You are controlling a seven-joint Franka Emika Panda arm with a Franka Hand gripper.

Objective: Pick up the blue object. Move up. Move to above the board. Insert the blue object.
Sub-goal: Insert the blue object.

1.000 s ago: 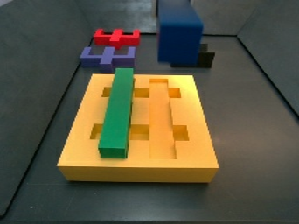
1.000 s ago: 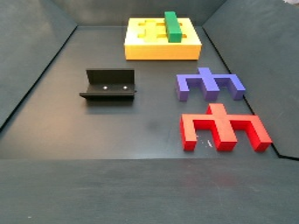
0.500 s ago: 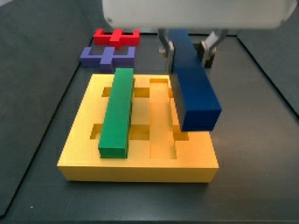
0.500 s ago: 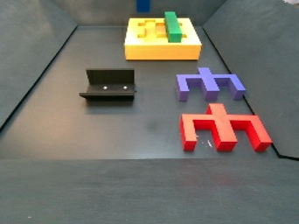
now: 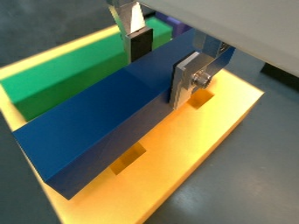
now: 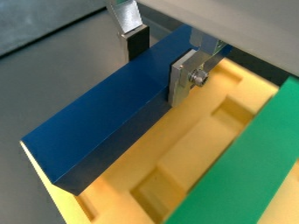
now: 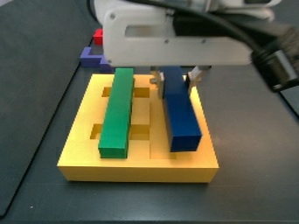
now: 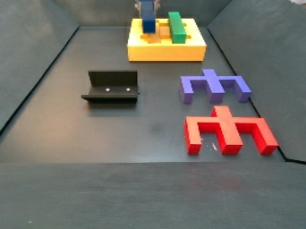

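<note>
Blue object (image 7: 181, 118): long saturated-blue bar, clamped between the pincer (image 5: 163, 59) fingers, held above the board (image 7: 138, 166), lengthwise to its grooves. Board: large flat yellow slab with parallel grooves and rectangular cut-outs.

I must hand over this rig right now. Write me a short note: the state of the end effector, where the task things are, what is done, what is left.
End effector: over the board, shut on the blue object, a finger plate on each long side.
Blue object: lengthwise over the board, beside the green bar. In a side view it is still clear above the board, not in the groove.
Board: yellow, on the floor; the green bar already sits in its other groove.
Done: pick-up, lift, move above the board.
Left: line the bar up with the groove and lower it in, open the fingers, retreat.
Fixture, purple block and red block lie apart from the board.
</note>
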